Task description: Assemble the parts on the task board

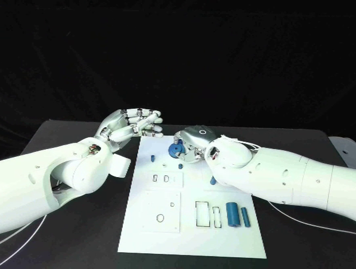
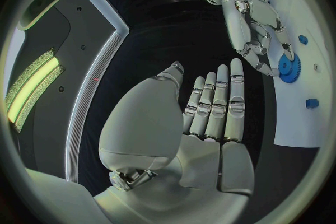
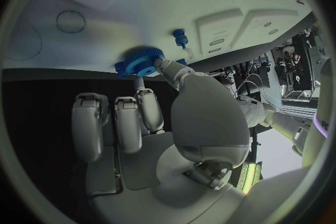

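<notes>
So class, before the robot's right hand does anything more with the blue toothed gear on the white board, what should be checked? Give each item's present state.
1. Right hand has hold of the blue toothed gear: ok, its fingertips are on the gear's rim.
2. Gear seated on the white task board: cannot tell; fingers hide its underside.
3. Left hand clear of the gear: ok, it is raised beside the board, holding nothing, fingers straight.
4. Small blue peg by the gear standing free: ok, apart from the gear.
5. Two blue cylinders out of the way: ok, they lie at the board's near end.
</notes>
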{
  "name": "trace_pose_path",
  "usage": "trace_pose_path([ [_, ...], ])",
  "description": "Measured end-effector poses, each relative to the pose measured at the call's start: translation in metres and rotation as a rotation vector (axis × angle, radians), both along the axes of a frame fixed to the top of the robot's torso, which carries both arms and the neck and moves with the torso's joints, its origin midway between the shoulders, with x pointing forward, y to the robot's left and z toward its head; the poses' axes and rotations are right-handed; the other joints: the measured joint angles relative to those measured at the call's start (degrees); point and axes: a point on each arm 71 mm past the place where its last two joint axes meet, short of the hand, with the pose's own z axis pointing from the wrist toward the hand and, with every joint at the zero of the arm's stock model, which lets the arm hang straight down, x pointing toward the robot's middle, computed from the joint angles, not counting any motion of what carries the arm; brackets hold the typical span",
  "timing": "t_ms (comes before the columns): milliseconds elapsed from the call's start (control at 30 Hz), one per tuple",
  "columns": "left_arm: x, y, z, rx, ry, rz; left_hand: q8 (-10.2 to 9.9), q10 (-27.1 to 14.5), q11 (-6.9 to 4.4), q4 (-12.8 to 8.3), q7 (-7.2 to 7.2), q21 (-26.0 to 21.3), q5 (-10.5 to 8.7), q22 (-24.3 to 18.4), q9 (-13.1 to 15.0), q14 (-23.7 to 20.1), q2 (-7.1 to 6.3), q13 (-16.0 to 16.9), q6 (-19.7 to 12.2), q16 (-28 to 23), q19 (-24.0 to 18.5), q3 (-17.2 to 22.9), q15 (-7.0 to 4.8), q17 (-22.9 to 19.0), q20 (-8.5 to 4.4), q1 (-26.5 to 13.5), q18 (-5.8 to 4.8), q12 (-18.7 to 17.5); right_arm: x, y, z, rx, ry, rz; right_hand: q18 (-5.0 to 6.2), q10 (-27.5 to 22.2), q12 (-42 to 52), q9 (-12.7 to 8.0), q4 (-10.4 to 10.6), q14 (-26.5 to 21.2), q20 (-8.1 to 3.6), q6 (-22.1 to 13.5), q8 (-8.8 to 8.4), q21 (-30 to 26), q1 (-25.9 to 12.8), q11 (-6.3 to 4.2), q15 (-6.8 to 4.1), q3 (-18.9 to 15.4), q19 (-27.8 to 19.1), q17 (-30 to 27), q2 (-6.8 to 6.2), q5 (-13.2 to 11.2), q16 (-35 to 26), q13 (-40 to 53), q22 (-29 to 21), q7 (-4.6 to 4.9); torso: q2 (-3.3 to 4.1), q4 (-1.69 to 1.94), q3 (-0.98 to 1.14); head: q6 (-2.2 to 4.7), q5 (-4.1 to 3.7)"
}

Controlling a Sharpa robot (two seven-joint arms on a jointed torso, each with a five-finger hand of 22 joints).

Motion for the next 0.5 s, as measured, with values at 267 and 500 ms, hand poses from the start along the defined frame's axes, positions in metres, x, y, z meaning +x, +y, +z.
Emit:
trace_pose_path([
  [267,0.0005,0.0003,-0.0002,0.001,0.001,0.001,0.0,0.0,0.0,0.0,0.0,0.0,0.0,0.0,0.0,0.0,0.0,0.0,0.0,0.0,0.0,0.0,0.0,0.0,0.0,0.0,0.0,0.0,0.0023,-0.0049,-0.0023,-0.016,0.019,-0.012,0.01,-0.3,-0.4,-0.3,4.3,0.1,0.54,-0.9,-2.73,0.0,-6.0,0.31,0.28,-3.3,0.0,0.0,-0.71,-0.1,0.3,0.0,0.0,0.3,-0.01,-0.09,-0.04,0.07,-0.01],
  [500,0.0007,0.0006,-0.0003,0.001,0.001,0.002,0.0,0.0,0.0,0.0,0.0,0.0,0.0,0.0,0.0,0.0,0.0,0.0,0.0,0.0,0.0,0.0,0.0,0.0,0.0,0.0,0.01,0.0,0.0032,-0.0088,-0.0049,-0.032,0.05,-0.019,0.02,-0.3,-0.4,0.1,6.2,0.1,0.54,0.1,-3.18,0.0,-7.7,0.31,0.27,-4.3,0.0,0.0,-0.04,0.1,0.6,0.0,0.0,-0.02,-0.01,-0.09,0.0,0.08,-0.07],
])
